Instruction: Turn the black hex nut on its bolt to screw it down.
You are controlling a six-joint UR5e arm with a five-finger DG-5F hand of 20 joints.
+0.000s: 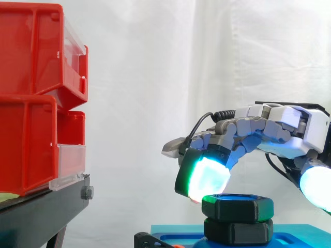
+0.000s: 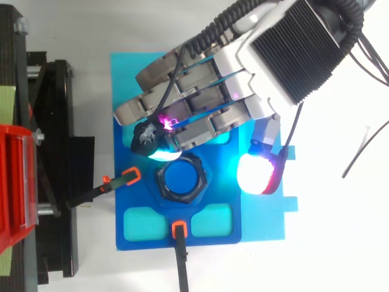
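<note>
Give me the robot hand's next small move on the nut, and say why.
Probably close the thumb pad onto the black hex nut: the robot hand is open, a finger pad sits at the nut's edge, but the thumb pad stands clear, so nothing grips it.

white curtain (image 1: 207, 62) behind, softly folded, red bins (image 1: 31, 98) stacked on a black stand (image 1: 51, 209) (at the left), white tabletop (image 2: 340, 243)
</note>
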